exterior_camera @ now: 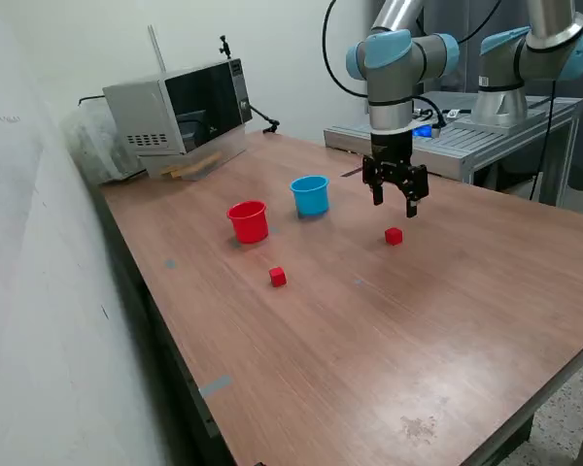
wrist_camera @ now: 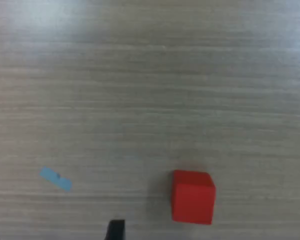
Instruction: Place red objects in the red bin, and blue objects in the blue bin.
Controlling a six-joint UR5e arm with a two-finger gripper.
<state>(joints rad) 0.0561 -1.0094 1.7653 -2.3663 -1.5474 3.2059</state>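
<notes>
Claw (exterior_camera: 395,203) spread open, empty, hovering above red cube (exterior_camera: 394,236); wrist view catches only fingertip (wrist_camera: 115,229) edges, blue cubes nowhere visible

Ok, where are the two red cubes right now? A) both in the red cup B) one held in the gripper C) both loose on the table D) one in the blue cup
C: one red cube sits on the table below the open, empty gripper, the other red cube lies in front of the red cup.

Two red cubes (exterior_camera: 394,236) (exterior_camera: 277,278), one red cup (exterior_camera: 248,220), one blue cup (exterior_camera: 310,194), one microwave (exterior_camera: 180,109)
</notes>
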